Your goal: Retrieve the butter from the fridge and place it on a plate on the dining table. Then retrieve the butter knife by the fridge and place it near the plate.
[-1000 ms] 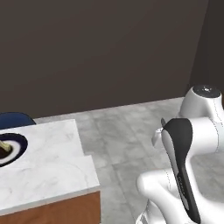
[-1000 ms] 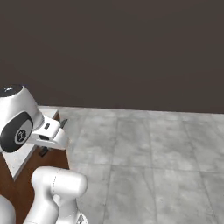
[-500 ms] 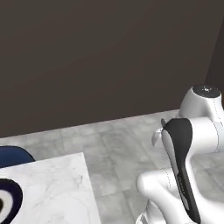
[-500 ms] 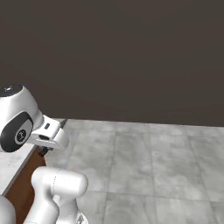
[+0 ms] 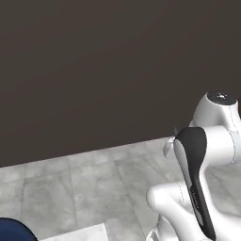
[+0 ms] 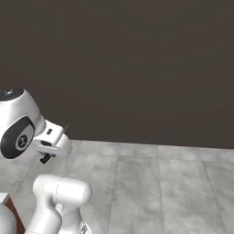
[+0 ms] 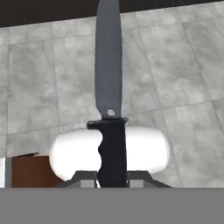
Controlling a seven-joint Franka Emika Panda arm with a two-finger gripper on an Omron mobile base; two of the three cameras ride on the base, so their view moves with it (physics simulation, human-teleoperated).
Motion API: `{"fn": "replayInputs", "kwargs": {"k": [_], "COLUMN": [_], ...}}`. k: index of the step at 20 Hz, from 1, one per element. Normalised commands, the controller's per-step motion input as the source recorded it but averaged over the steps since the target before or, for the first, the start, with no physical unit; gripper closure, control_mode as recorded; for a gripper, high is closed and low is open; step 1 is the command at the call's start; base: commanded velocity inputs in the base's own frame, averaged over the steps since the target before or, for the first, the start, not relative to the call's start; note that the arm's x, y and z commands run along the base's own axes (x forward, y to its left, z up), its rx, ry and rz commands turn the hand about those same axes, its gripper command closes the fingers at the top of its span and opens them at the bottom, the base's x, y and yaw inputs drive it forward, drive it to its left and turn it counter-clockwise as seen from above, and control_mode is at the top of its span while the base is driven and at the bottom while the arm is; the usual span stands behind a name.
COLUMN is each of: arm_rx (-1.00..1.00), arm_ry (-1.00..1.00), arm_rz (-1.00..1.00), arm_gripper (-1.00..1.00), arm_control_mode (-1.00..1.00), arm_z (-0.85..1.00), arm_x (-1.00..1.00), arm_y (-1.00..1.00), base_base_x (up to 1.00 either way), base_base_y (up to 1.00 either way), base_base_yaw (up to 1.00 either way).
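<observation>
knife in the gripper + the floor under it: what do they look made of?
Butter knife: the blade looks like matte grey metal, with an even sheen and a small hole near the guard. The handle is black and dull with finger grooves, probably plastic or rubber. The gripper is shut on the handle.

Floor: large grey stone-look tiles, mottled and low-gloss, with thin dark grout lines. It could be marble or ceramic.

Both base views look forward and down from behind the arm, left and right, sharing the grey tiled floor (image 5: 94, 183) and dark wall (image 6: 137, 68). The hand view looks close along the knife (image 7: 109, 87) toward that floor.
</observation>
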Motion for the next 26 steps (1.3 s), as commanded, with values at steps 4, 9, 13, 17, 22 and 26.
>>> {"fn": "replayInputs", "kwargs": {"k": [4, 9, 13, 17, 22, 26], "arm_rx": [0.00, 0.00, 0.00, 0.00, 0.00, 0.00], "arm_ry": [0.00, 0.00, 0.00, 0.00, 0.00, 0.00], "arm_rz": [0.00, 0.00, 0.00, 0.00, 0.00, 0.00], "arm_gripper": [1.00, 1.00, 1.00, 1.00, 1.00, 1.00], "arm_control_mode": [1.00, 1.00, 1.00, 1.00, 1.00, 1.00], "arm_z": [0.00, 0.00, 0.00, 0.00, 0.00, 0.00], "arm_x": [0.00, 0.00, 0.00, 0.00, 0.00, 0.00], "arm_y": [0.00, 0.00, 0.00, 0.00, 0.00, 0.00], "base_base_x": [0.58, 0.35, 0.26, 0.17, 0.00, 0.00], "base_base_y": [-0.02, -0.20, -0.46, -0.39, -0.54, -0.56], "base_base_yaw": [0.17, 0.51, 0.70, 0.80, 0.77, 0.76]}}
